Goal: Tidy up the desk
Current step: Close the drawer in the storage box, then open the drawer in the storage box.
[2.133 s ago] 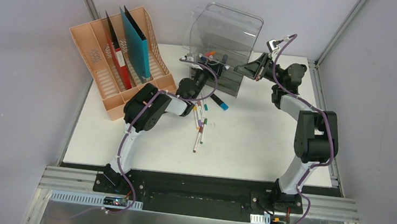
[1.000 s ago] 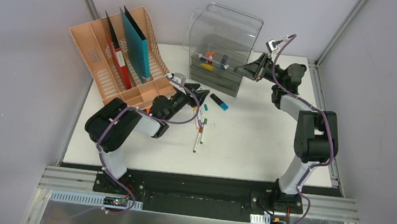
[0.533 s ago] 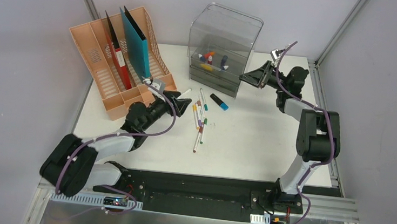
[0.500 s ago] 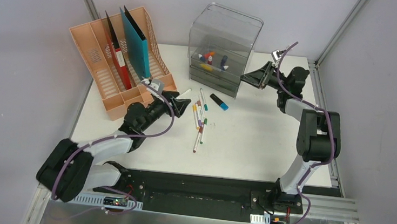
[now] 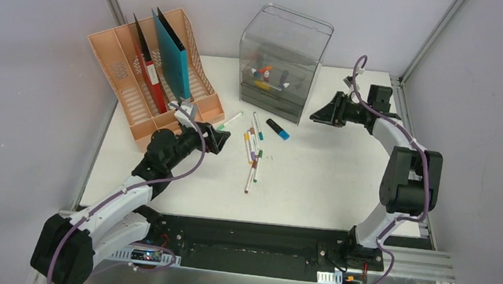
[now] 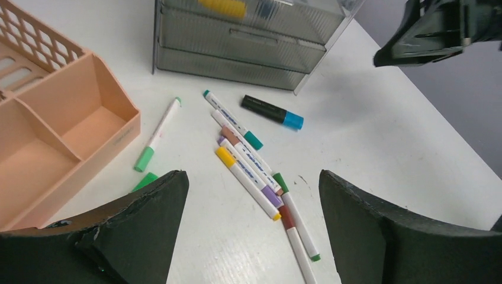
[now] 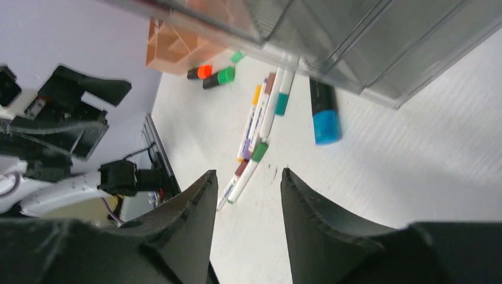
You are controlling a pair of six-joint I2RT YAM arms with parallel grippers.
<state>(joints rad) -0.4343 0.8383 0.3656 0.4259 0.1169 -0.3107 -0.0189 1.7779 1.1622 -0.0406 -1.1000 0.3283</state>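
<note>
Your left gripper (image 6: 251, 183) gapes wide near loose markers (image 6: 244, 177) — your right gripper (image 7: 247, 173) (empty, it seems) stands narrowly parted.

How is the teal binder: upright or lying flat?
Upright: the teal binder stands on edge in a rack slot, leaning slightly.
</note>
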